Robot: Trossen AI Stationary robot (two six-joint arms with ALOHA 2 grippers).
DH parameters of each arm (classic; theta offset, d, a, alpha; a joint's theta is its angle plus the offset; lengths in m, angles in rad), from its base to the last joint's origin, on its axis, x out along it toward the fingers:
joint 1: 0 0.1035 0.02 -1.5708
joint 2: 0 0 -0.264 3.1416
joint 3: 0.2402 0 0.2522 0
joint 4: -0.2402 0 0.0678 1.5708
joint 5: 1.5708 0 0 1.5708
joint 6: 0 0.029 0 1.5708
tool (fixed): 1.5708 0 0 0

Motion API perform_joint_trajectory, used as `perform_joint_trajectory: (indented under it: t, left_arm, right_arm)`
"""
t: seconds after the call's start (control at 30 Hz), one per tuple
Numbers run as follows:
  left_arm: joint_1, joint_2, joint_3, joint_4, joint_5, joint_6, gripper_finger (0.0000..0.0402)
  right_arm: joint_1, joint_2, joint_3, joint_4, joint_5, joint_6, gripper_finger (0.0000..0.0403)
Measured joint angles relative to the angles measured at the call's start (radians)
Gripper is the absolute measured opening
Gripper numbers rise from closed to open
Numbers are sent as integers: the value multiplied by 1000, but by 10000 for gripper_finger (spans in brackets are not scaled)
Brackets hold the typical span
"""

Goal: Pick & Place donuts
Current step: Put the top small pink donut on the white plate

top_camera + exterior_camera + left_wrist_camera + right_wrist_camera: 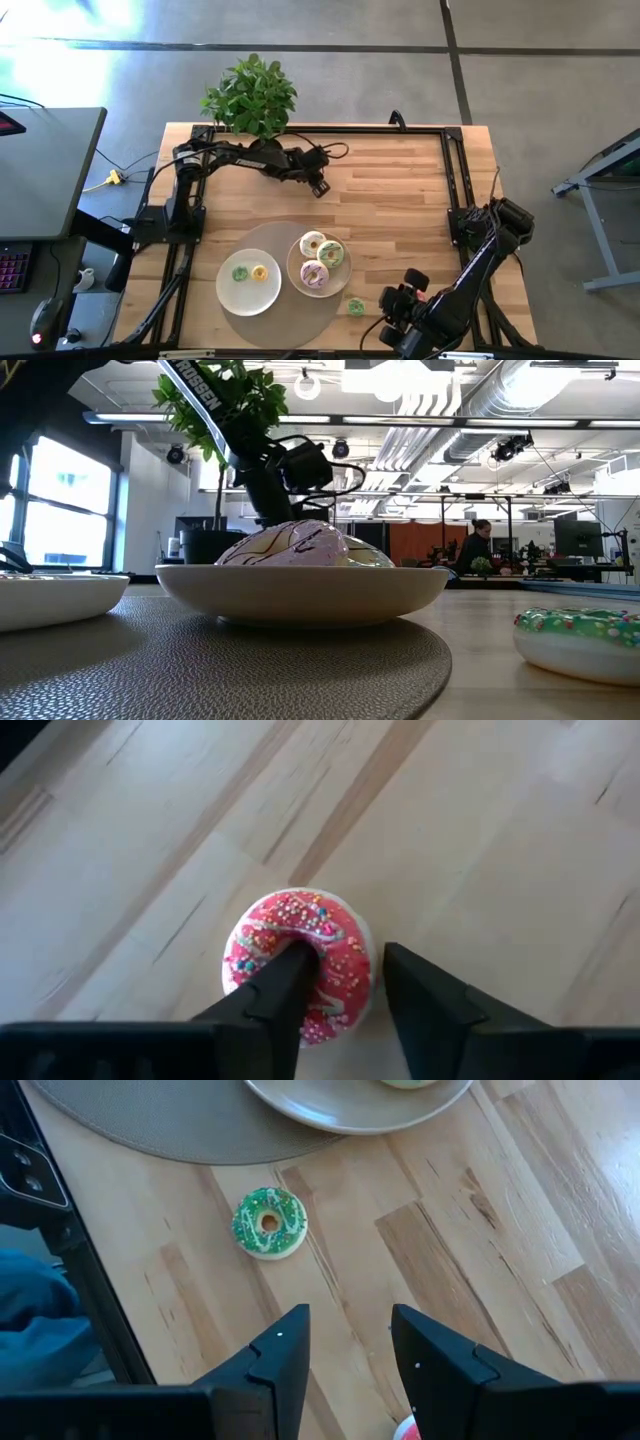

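Note:
A red-pink sprinkled donut (300, 960) lies flat on the wood under my left gripper (345, 970), which is open near the table's far middle (320, 186). My right gripper (350, 1335), also open, hovers at the near right (395, 305). A small green donut (268, 1223) rests flat on the table beyond its fingers (356, 306). The right plate (296, 268) holds three larger donuts: cream (312, 243), green (331, 253) and pink (314, 276). The left plate (232, 295) holds a tiny green donut (240, 273) and a tiny yellow one (260, 272). My left gripper comes at the red-pink donut from above, pointing down. One finger (290, 982) stands in or over the donut's hole and the other (425, 995) just outside its rim (366, 955). Whether either finger touches the ring I cannot tell. The donut lies on the table.
Both plates sit on a round grey mat (285, 325). A potted plant (252, 97) stands at the far edge behind the left arm. A black frame (452, 170) edges the table. A small red-pink thing (405, 1430) shows under my right gripper. Bare wood lies at the table's right.

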Motion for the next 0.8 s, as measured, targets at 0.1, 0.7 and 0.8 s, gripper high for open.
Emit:
perform_joint_trajectory:
  t: [0.1,0.7,0.8]
  left_arm:
    - [1,-1,0,-2,11,0,83]
    - [-273,-380,-6,-510,6,-129,9]
    - [-419,-451,-4,-543,4,-186,11]
  right_arm:
    - [0,0,0,0,0,0,139]
    - [0,0,0,21,23,0,139]
    - [-1,0,0,24,37,0,139]
